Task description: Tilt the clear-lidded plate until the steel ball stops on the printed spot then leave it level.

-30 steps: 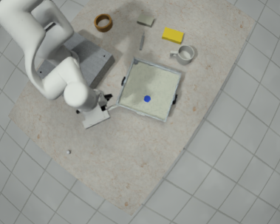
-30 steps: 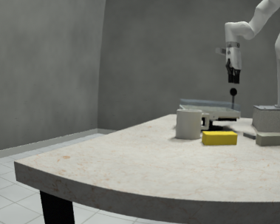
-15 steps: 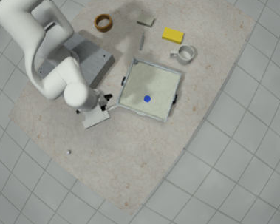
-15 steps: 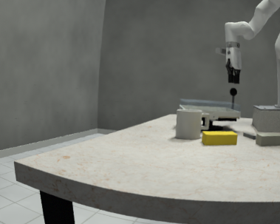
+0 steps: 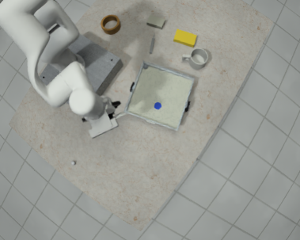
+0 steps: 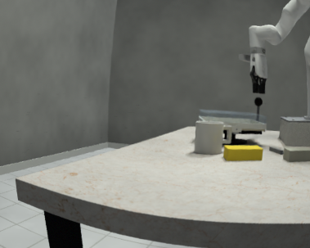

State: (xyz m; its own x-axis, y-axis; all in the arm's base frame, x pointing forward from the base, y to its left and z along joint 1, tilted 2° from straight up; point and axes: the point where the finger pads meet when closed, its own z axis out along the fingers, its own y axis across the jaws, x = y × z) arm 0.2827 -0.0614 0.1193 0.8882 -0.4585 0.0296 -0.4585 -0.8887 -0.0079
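The square plate (image 5: 168, 86) (image 6: 235, 124) with its clear lid sits mid-table, roughly level. A blue printed spot (image 5: 157, 105) lies near its front edge. I cannot make out the steel ball for sure; a small grey glint shows in the plate's far-left corner (image 5: 146, 66). A thin stem with a black knob (image 6: 258, 101) rises at the plate's left corner. My gripper (image 6: 258, 92) points straight down just above that knob, fingers partly open with nothing between them. In the overhead view the wrist hides the fingers.
A white mug (image 5: 199, 58) (image 6: 208, 137), a yellow sponge (image 5: 185, 37) (image 6: 243, 152), a grey block (image 5: 156, 21) (image 6: 298, 154), a grey pen (image 5: 151, 44) and a tape ring (image 5: 111, 24) lie behind the plate. A tiny white ball (image 5: 73, 162) lies front left. The grey base pedestal (image 5: 96, 60) stands left.
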